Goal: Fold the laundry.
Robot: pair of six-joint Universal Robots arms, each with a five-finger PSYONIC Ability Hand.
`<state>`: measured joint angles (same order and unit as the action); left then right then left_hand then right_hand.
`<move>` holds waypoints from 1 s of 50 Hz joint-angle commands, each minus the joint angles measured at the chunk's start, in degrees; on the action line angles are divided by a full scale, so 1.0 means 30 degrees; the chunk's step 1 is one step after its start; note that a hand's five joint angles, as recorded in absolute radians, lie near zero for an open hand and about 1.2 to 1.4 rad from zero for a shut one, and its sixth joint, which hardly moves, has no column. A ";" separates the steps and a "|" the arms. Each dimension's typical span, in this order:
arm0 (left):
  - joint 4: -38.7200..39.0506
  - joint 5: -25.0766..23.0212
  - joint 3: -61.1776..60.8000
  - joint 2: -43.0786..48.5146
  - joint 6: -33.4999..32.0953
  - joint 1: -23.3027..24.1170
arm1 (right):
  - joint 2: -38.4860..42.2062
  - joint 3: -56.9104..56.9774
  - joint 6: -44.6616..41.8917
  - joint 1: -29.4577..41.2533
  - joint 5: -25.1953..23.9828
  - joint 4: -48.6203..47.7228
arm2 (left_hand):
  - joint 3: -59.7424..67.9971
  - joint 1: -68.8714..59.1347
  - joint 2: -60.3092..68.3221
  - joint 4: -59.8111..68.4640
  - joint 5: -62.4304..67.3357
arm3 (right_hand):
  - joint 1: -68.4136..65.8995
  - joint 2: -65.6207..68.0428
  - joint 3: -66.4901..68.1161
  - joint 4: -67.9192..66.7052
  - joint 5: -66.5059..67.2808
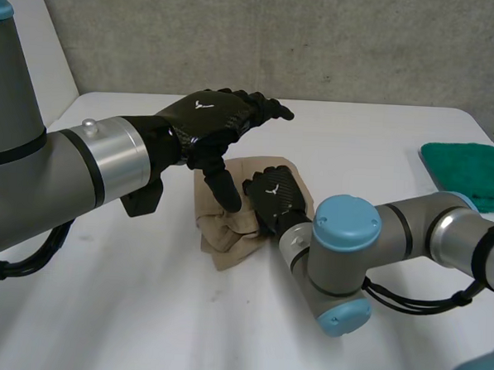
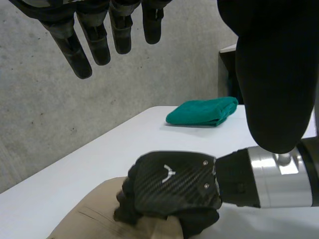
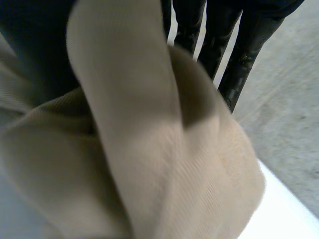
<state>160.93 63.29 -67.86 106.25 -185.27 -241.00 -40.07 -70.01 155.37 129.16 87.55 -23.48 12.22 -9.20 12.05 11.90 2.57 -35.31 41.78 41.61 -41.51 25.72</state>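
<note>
Tan cloth [image 1: 228, 238] bunching on desk [image 1: 140, 329]
Right hand [image 1: 275, 199] is clenching it, left hand [image 1: 213, 117] is hovering released; one-handed tug risks dragging the wad.

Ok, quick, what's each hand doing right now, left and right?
Left hand: open, fingers straight, holding nothing, over the tan cloth.
Right hand: closed on the tan cloth, fingers curled into it.

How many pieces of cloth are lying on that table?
2. A tan cloth lies crumpled in the middle of the table, gripped by the right robot hand. A folded green cloth sits at the table's right edge. Another could be hidden beneath them.
</note>
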 commanded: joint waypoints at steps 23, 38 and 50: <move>0.0030 0.0025 0.0001 0.0151 0.0029 0.0000 | -0.1793 0.1564 -0.4180 -1.0531 -0.5978 0.4517 | -0.0332 -0.0676 -0.0276 -0.0226 -0.0448 | -1.4897 1.2741 1.2796 -1.2831 1.4759; 0.0030 0.0025 0.0001 0.0239 0.0029 -0.0029 | 0.0962 1.3045 0.0443 -1.2055 -0.6653 0.3432 | -0.0277 -0.0732 -0.0220 -0.0170 -0.0392 | -1.4897 1.2741 1.2796 -1.2831 1.4759; 0.0030 0.0025 -0.0086 0.0268 0.0029 0.0001 | 0.1959 1.3846 0.1032 -1.5306 -0.8760 0.3667 | -0.0277 -0.0732 -0.0220 -0.0170 -0.0392 | -1.4897 1.2741 1.2796 -1.2831 1.4759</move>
<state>161.02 63.38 -67.91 107.01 -185.19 -241.05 -34.61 -24.99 158.94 88.13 65.05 -12.99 12.22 -9.20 12.05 11.90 2.57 -53.07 67.50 68.14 -68.62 54.00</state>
